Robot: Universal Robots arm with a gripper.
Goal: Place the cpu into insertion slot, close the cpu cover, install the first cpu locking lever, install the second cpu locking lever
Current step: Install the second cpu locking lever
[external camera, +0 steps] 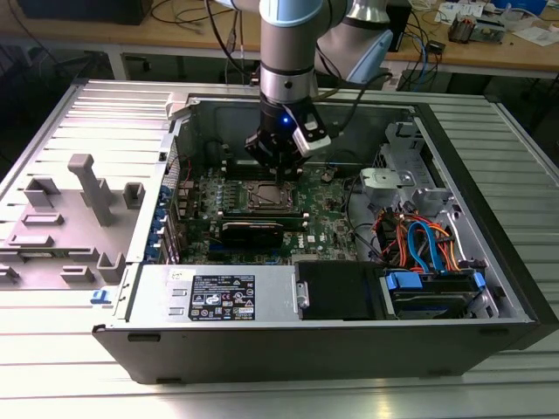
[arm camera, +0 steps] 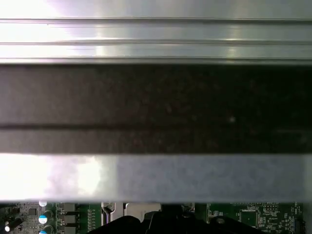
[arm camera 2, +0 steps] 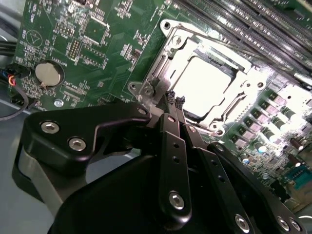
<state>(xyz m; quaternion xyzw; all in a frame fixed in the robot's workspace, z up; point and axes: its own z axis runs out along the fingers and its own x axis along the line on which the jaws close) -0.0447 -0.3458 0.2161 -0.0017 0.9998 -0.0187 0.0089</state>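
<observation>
My gripper (arm camera 2: 175,99) hangs over the green board inside the open computer case, its two black fingers (arm camera 2: 169,141) pressed together with nothing between them. Its tips sit at the edge of the insertion slot (external camera: 266,196). The cpu (arm camera 2: 207,83) lies flat in the slot, its silver top glaring bright. The cpu cover (arm camera 2: 168,53), a silvery frame, lies down around the chip. In the exterior view the gripper (external camera: 279,173) is just above the slot's far edge. I cannot make out how the locking levers stand.
Long black memory slots (arm camera 2: 253,24) run beside the socket, and a coin battery (arm camera 2: 48,73) sits on the board. The case holds a power supply (external camera: 218,292) and a drive bay with orange and blue cables (external camera: 419,253). Grey plastic fixtures (external camera: 87,188) stand at the exterior view's left.
</observation>
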